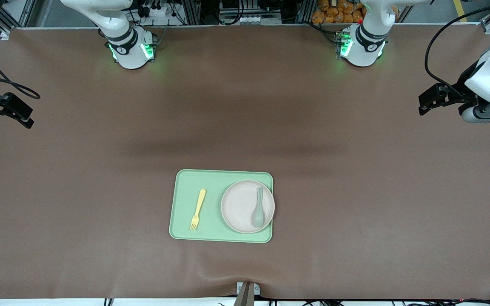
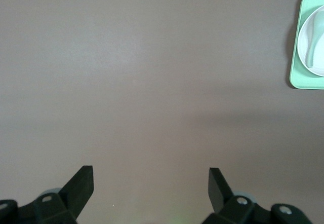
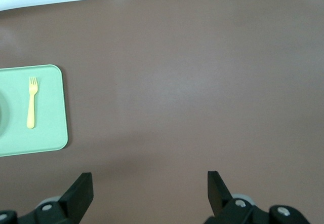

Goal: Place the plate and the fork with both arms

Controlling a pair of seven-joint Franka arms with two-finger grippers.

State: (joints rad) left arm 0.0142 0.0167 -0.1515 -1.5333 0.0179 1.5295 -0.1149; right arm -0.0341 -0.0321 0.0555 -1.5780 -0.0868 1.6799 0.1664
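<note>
The pale pink plate point(image 1: 240, 204) lies on the light green tray point(image 1: 217, 178), at the end toward the left arm, with a grey-green spoon point(image 1: 257, 213) in it. The yellow fork point(image 1: 197, 209) lies on the tray beside the plate, toward the right arm's end. My left gripper point(image 1: 424, 104) is open and empty over bare table at the left arm's end. Its wrist view point(image 2: 151, 176) shows the tray's corner point(image 2: 304, 79) and the plate point(image 2: 314, 46) far off. My right gripper point(image 1: 24, 119) is open and empty over the right arm's end. Its wrist view point(image 3: 150, 176) shows the fork point(image 3: 32, 102) on the tray point(image 3: 50, 133).
The brown table mat point(image 1: 100, 191) spreads wide around the tray. The arms' bases point(image 1: 130, 49) stand along the table edge farthest from the front camera. A small clamp point(image 1: 247, 291) sits at the edge nearest to the front camera.
</note>
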